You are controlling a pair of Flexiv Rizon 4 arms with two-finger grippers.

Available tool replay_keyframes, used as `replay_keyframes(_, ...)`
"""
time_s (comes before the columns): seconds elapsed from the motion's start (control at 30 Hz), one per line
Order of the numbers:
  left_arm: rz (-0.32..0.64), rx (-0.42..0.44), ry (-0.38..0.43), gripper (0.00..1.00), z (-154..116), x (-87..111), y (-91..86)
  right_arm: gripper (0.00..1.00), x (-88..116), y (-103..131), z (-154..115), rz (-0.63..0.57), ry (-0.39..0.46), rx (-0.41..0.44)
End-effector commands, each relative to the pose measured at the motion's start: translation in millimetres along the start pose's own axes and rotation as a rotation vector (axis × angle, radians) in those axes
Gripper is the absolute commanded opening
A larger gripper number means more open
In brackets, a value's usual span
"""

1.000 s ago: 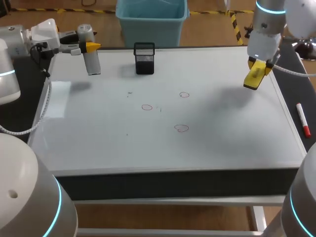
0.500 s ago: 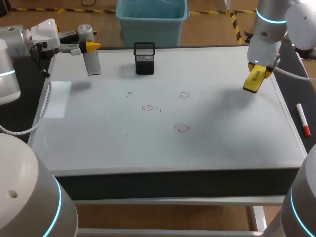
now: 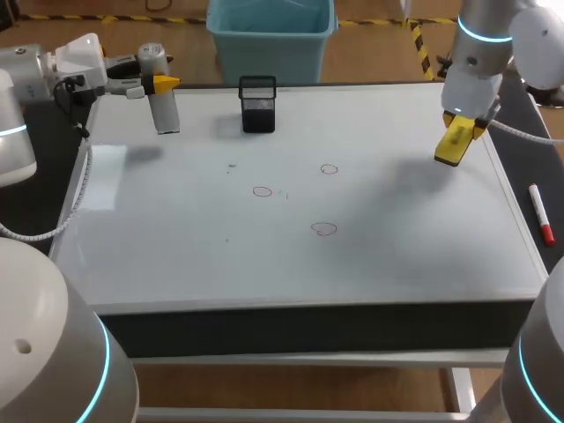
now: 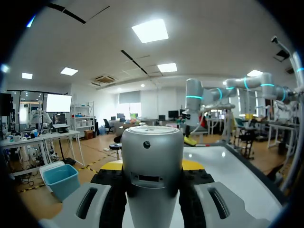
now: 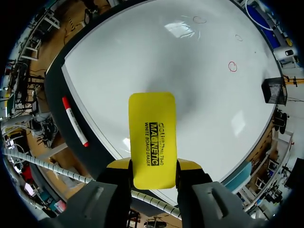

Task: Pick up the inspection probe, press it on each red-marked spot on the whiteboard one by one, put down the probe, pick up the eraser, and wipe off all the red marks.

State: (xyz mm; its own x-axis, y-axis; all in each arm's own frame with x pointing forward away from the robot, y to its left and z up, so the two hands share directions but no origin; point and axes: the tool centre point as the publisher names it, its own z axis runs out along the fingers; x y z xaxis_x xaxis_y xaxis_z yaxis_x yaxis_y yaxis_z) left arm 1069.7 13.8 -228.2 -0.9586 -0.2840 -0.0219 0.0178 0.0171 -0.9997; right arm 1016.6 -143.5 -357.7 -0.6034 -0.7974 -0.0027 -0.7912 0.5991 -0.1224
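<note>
Three red marks [image 3: 329, 169] [image 3: 262, 191] [image 3: 324, 229] lie near the middle of the whiteboard [image 3: 176, 238], well apart from both arms. A black mesh holder [image 3: 257, 104] stands at the board's far edge, just beside the inspection probe [image 3: 161, 101]. A red marker [image 3: 541, 213] lies on the table [image 3: 308, 322] outside the board's right edge.

The left gripper [image 3: 159, 82] is clamped on the silver probe from both sides and holds it roughly upright over the board's far left corner. The right gripper [image 5: 153, 166] has both yellow tips pressed on the yellow eraser [image 5: 152, 137] and holds it raised over the far right part of the board, near the right edge. Open board lies between the eraser and the marks, with nothing on it.
</note>
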Motion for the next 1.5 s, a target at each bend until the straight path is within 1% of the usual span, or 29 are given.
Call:
replay_keyframes(0.03,-0.010,-0.003,0.032,0.00,15.1,13.5,-5.4,0.00,1.0,-0.1,-1.1,-0.002,0.001,0.003)
replay_keyframes(0.17,-0.036,0.020,0.093,0.00,37.5,42.3,-5.4,0.00,1.0,-0.1,-1.1,-0.002,0.001,0.003)
replay_keyframes(0.2,-0.034,0.037,0.119,0.00,43.2,50.0,-5.4,0.00,1.0,-0.1,-1.1,-0.002,0.001,0.003)
replay_keyframes(0.37,-0.039,0.051,0.235,0.00,72.6,87.4,-6.8,0.00,1.0,-0.1,-1.1,-0.002,0.001,0.003)
replay_keyframes(0.57,-0.046,0.069,0.352,0.00,98.9,121.3,-2.9,0.00,1.0,-0.1,-1.1,-0.002,0.001,0.003)
replay_keyframes(0.67,-0.045,0.074,0.392,0.00,110.3,136.7,-1.9,0.00,1.0,-0.1,-1.1,-0.002,0.001,0.003)
replay_keyframes(0.77,-0.035,0.071,0.412,0.00,119.6,150.6,1.2,0.00,1.0,-0.1,-1.1,-0.002,0.001,0.003)
replay_keyframes(0.9,-0.039,0.074,0.443,0.00,129.0,167.1,11.0,0.00,1.0,-0.1,-1.1,-0.002,0.001,0.003)
replay_keyframes(1.17,-0.026,0.089,0.470,0.00,138.9,183.8,22.8,0.00,1.0,-0.1,-1.1,-0.002,0.001,0.003)
replay_keyframes(1.2,-0.018,0.076,0.474,0.00,140.1,185.5,24.4,0.00,1.0,-0.1,-1.1,-0.002,0.001,0.003)
replay_keyframes(1.5,-0.012,0.078,0.490,0.00,143.5,184.6,31.4,0.00,1.0,-0.1,-1.1,-0.002,0.001,0.003)
